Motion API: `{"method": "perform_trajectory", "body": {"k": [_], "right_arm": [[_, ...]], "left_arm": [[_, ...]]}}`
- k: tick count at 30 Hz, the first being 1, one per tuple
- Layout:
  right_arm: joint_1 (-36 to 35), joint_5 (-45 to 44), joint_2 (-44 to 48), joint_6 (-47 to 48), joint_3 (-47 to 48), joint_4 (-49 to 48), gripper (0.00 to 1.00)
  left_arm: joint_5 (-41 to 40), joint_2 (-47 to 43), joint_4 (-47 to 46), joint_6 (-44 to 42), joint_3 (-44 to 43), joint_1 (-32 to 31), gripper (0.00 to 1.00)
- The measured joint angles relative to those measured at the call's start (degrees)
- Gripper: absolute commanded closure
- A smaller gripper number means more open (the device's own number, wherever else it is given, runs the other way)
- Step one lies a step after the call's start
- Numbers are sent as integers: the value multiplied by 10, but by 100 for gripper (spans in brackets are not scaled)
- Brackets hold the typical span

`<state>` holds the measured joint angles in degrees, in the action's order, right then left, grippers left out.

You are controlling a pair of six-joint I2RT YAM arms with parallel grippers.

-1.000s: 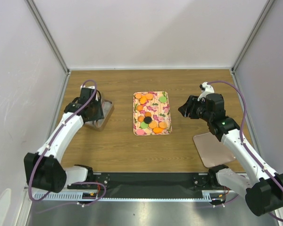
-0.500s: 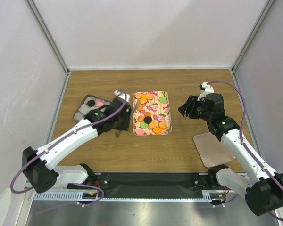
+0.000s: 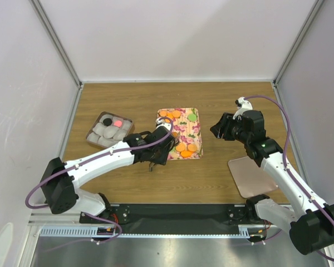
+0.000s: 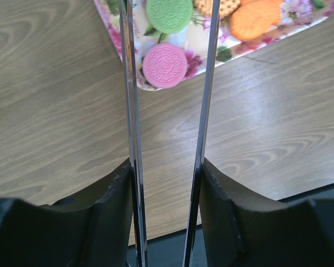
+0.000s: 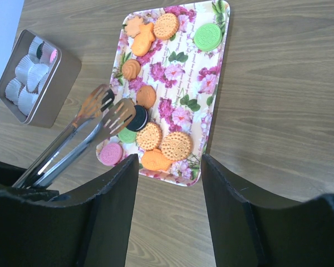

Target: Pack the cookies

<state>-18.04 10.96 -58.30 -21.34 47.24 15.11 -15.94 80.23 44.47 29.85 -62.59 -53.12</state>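
The cookies lie on a floral tray: orange, pink, green and black discs. My left gripper is shut on metal tongs, whose two blades stand apart over a pink cookie at the tray's near-left corner. A green cookie lies just beyond it. In the right wrist view the tongs reach to the black cookie. My right gripper is open and empty, hovering right of the tray. A tin of white paper cups holds a pink and a black cookie.
A flat pinkish lid lies on the table at the near right, under my right arm. The tin stands left of the tray. Grey walls close in the table on three sides.
My left arm has swung right from the tin to the tray's near-left corner, carrying the tongs. The tin is now uncovered. My right arm has not moved.
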Motion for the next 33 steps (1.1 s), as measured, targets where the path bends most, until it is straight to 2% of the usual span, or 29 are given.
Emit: {"method": "perform_trajectory", "body": {"k": [33], "right_arm": [[-2,-1,0,0,0,0,46]], "left_arm": [[12,39,-33,2,11,-15,49]]}}
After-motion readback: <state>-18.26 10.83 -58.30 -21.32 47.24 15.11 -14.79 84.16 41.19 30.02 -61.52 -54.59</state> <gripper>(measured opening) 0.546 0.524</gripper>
